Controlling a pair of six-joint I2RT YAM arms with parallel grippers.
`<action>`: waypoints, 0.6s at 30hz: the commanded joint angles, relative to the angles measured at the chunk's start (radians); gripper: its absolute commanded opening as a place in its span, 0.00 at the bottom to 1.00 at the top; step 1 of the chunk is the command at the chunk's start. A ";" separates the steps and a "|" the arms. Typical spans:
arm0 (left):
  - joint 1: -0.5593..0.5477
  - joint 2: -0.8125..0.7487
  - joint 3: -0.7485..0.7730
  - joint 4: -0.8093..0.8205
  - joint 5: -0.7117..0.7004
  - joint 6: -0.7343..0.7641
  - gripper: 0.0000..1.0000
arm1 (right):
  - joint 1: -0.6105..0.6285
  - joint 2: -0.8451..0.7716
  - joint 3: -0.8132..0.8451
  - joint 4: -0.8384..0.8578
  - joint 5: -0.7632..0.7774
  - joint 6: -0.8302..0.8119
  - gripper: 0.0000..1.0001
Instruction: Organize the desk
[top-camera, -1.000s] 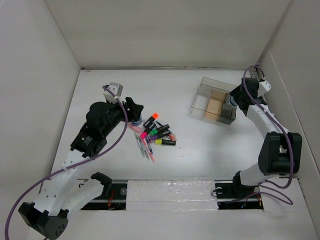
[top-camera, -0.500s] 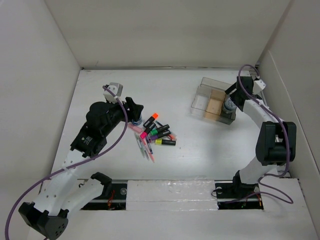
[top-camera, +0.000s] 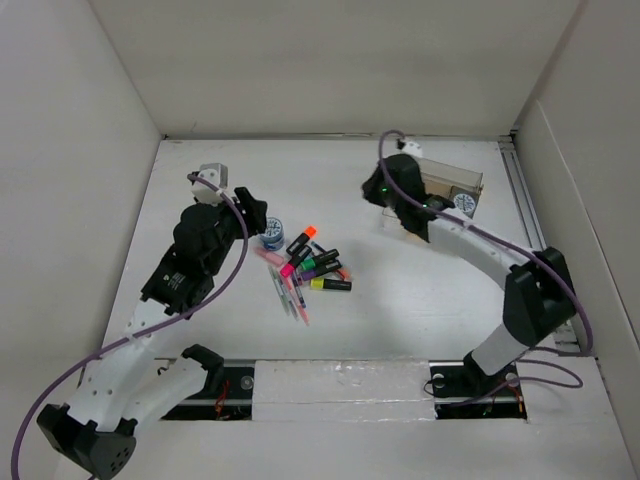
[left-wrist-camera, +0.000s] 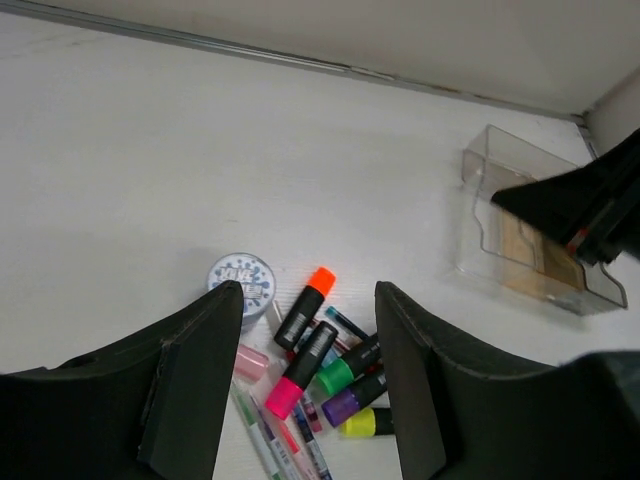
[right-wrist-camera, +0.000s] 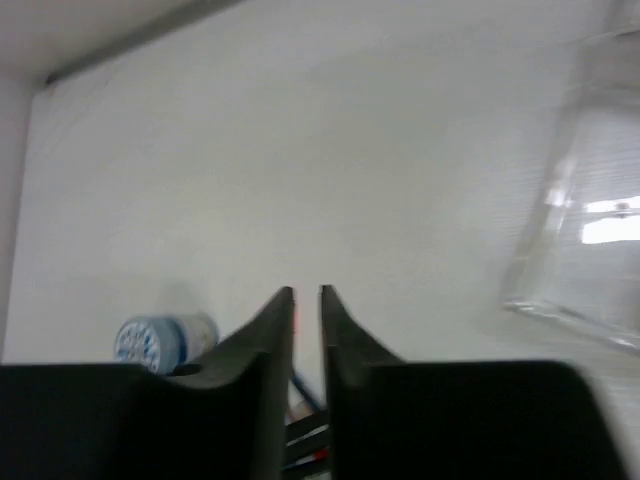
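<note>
From above, the left hand (top-camera: 252, 212) and the right hand (top-camera: 378, 192) both point toward the heap of markers (top-camera: 310, 266), which lies just toward 9 o'clock of the middle of the tabletop (top-camera: 420, 290). If both reach in together, I judge the arms could knock each other. The right forearm crosses the clear organizer (top-camera: 455, 188) at 2 o'clock and might shove it. The tabletop itself is flat, white and matte, walled by white panels, filling the whole view under the arms.

From the left wrist, the left hand (left-wrist-camera: 308, 300) is about half open and holds nothing. The round blue tin (left-wrist-camera: 240, 277) lies by its 9 o'clock finger; a careless descent could send it off across the bare tabletop (left-wrist-camera: 150, 150).

From the right wrist, a blurred view, the right hand (right-wrist-camera: 305, 296) is all but closed, a thin slit between its fingers, with nothing in it. So closed, it would likely push markers rather than take one. The tin (right-wrist-camera: 160, 340) shows at 8 o'clock, with pale tabletop (right-wrist-camera: 300, 140) beyond.
</note>
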 joint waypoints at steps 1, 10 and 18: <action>0.004 -0.056 0.004 -0.006 -0.256 -0.073 0.52 | 0.133 0.134 0.091 0.054 -0.136 -0.094 0.29; 0.013 -0.165 -0.024 -0.009 -0.386 -0.123 0.55 | 0.368 0.427 0.391 -0.029 -0.195 -0.277 0.98; 0.013 -0.182 -0.025 0.000 -0.392 -0.113 0.54 | 0.446 0.684 0.691 -0.201 -0.075 -0.334 0.99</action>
